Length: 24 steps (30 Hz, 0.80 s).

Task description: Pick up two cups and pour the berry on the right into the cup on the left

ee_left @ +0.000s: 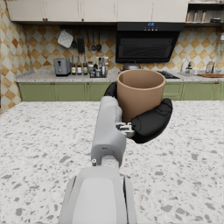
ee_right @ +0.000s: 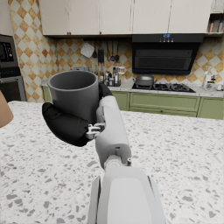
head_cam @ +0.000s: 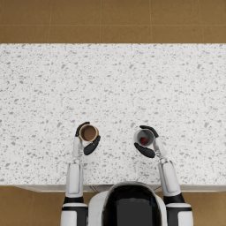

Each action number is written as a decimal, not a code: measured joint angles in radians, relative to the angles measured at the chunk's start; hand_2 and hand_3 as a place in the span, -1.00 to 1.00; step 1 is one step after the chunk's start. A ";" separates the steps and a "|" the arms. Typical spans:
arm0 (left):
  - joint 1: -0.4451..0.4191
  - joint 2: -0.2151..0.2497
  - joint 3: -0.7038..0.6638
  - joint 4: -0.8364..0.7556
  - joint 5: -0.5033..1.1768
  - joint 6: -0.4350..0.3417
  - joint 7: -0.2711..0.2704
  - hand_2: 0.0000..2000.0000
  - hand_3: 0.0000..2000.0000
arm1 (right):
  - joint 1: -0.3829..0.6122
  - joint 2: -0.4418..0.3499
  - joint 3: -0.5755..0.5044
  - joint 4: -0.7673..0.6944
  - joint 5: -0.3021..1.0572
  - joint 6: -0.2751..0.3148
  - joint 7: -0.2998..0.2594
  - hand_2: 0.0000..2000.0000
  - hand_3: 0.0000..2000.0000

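A brown cup stands upright on the left, and my left hand grips it around the sides. In the left wrist view the brown cup sits in the dark left hand. On the right, a grey cup holds a red berry, and my right hand grips it. The right wrist view shows the grey cup upright in the right hand; the berry is hidden there. Whether the cups rest on the counter or hang just above it, I cannot tell.
The speckled white counter stretches wide, its far edge meeting a brown floor. Its near edge runs close to my arms. Green kitchen cabinets and a stove hood stand far behind.
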 measured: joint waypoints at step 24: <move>0.083 0.067 0.287 0.047 0.205 -0.007 0.000 1.00 0.28 | 0.327 -0.146 0.093 -0.060 0.673 -0.030 -0.003 1.00 0.28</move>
